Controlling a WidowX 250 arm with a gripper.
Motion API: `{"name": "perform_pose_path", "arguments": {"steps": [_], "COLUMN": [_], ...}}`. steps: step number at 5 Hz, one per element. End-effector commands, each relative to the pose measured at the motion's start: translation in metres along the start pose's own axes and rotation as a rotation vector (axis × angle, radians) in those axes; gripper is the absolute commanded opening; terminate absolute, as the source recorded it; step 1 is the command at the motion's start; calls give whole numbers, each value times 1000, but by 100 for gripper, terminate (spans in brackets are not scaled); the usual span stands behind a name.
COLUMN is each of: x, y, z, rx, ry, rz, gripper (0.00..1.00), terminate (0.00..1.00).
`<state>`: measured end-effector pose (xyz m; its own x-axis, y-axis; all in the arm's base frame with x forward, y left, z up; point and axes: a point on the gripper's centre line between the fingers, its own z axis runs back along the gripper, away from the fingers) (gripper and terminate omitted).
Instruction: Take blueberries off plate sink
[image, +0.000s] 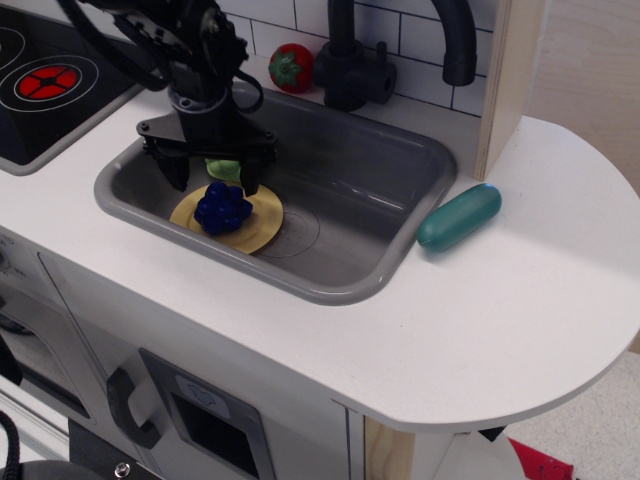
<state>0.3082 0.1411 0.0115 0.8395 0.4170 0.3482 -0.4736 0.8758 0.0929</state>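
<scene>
The dark-blue blueberries (223, 209) lie on the yellow plate (256, 222), which rests on the left floor of the grey sink (345, 190). My black gripper (214, 185) hangs open just above the berries, with one finger (180, 172) to their left and the other finger (250, 178) at their right. The fingers straddle the cluster from above and do not grip it. A light-green bumpy cluster (224, 168) behind the plate is mostly hidden by the gripper.
A red tomato toy (291, 68) sits behind the sink next to the black faucet (352, 60). A teal oblong toy (459, 216) lies on the white counter right of the sink. A stove with a red burner (48, 82) is at left.
</scene>
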Motion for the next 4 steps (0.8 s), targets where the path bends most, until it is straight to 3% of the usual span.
{"name": "perform_pose_path", "arguments": {"steps": [1,3,4], "x": [6,0,-3], "y": [6,5,2], "z": [5,-2,-5], "rx": [-2,16,14], "ry": [-58,-41,-33], "rz": [-3,9,7], "gripper": [100,100,0], "terminate": [0,0,0]}}
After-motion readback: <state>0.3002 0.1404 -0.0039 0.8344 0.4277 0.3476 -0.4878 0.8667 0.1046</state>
